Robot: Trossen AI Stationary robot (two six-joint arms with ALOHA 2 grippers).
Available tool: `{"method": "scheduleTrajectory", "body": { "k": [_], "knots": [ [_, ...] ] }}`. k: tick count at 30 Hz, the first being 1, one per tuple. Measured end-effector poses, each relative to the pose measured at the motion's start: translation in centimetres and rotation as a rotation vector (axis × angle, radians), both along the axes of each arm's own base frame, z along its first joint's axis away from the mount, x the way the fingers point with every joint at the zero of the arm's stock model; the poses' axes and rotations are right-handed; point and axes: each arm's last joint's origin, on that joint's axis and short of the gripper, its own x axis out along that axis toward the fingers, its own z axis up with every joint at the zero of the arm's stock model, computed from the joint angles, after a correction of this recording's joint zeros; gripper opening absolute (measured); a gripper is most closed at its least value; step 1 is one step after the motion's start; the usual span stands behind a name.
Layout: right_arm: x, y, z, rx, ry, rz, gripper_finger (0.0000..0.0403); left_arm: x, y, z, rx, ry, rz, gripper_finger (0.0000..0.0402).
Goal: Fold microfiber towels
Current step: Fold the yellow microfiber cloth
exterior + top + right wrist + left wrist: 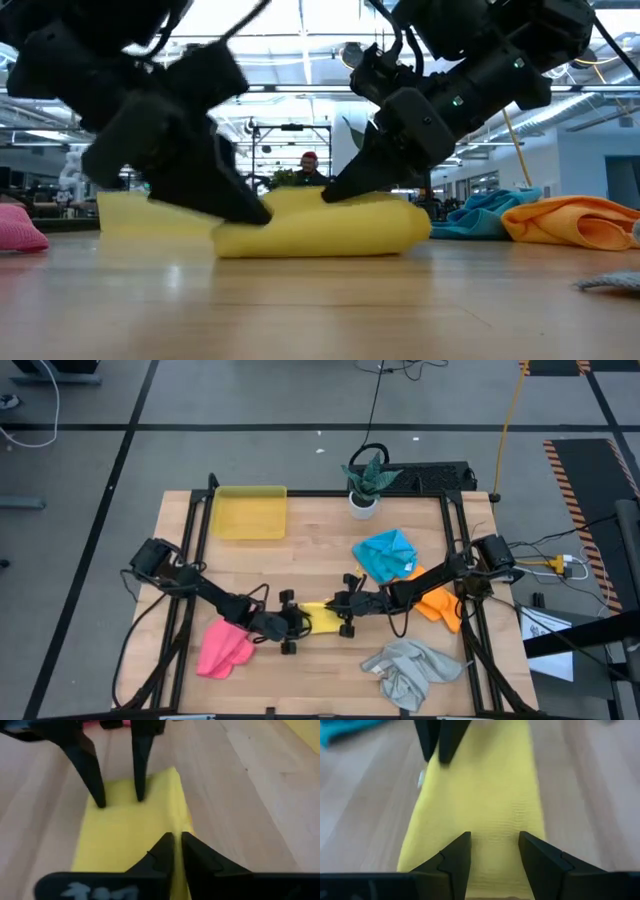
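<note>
Folding of the yellow towel (321, 616) underway: left tool (290, 631) spread at nine o'clock, right tool (347, 603) barely parted, releasing; next, lift clear.

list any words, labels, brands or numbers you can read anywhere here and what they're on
None can be read.
The right gripper carries pale marks on its body in the right wrist view, too blurred to read.
White sheets beside the table in the high view bear print too small to read.
The yellow towel shows no label.
</note>
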Motion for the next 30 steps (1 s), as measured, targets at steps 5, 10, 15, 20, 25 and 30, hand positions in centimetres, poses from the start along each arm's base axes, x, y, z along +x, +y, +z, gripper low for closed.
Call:
{"method": "scheduleTrajectory", "body": {
  "k": [5, 10, 15, 20, 25, 30],
  "knots": [
    [-0.2, -0.7, 1.0, -0.021, -0.007, -0.045, 0.0079, -0.2, 0.0, -0.2, -0.015, 0.025, 0.025, 0.017],
    [-0.3, -0.7, 1.8, -0.015, -0.035, -0.067, 0.011, -0.2, 0.1, -0.2, -0.017, 0.027, 0.03, 0.017],
    [-0.5, 0.3, 1.7, 0.031, -0.02, 0.018, 0.0118, -0.3, 0.3, 0.2, -0.04, -0.007, 0.129, 0.017],
    [-0.6, 1.4, 2.0, 0.073, -0.042, 0.085, 0.011, 0.1, 0.1, 0.8, -0.084, -0.075, 0.146, 0.017],
    [-0.3, 1.0, 1.5, 0.116, -0.044, 0.041, 0.0092, 0.5, 0.7, 1.1, -0.109, -0.108, 0.185, 0.017],
    [0.2, 0.1, -0.9, 0.112, 0.018, -0.008, 0.0067, 0.4, 1.7, 0.6, -0.108, -0.068, 0.264, 0.017]
  ]
}}
